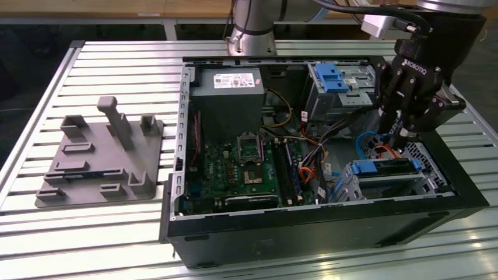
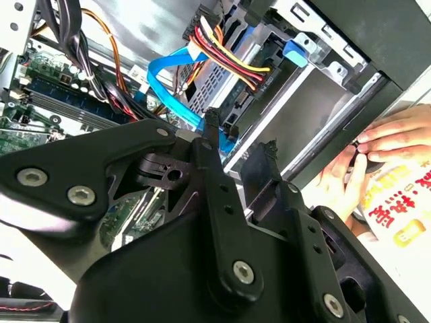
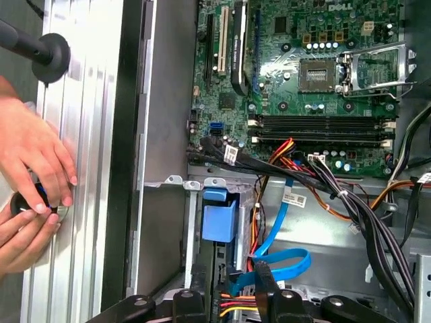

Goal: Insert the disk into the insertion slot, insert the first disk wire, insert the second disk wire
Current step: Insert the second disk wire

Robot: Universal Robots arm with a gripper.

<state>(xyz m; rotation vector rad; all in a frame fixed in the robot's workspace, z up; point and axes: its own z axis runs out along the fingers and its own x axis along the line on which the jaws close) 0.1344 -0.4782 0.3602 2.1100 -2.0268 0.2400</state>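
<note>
A: Where is the gripper (image 1: 398, 139) relative to the black computer case (image 1: 311, 224)?

B: Inside the open case, lowered just above the insertion slot (image 1: 393, 178), at the case corner on the exterior view's right. The fingers stand part open; in the second wrist view the two fingertips (image 2: 212, 124) sit a few centimetres apart at the cable plugs by the disk's end. Whether they pinch a plug, I cannot tell.

A: Disk position?

B: The disk (image 1: 385, 168) sits in the slot, blue carrier edge showing. Its long axis runs across the case, parallel to the near case wall. In the first wrist view the blue carrier tab (image 3: 219, 214) faces the motherboard (image 3: 303, 81).

A: Wires?

B: A flat blue cable (image 3: 286, 259) loops just beside the disk's end. A red, yellow and black wire bundle (image 2: 225, 50) runs to the same end. Plug seating is hidden by the fingers.

A: Anything else near the case?

B: A person's hands (image 3: 30, 188) rest on the slatted table (image 3: 81, 134) just outside the case wall. A grey fixture plate (image 1: 101, 157) lies well apart, on the exterior view's left.
</note>
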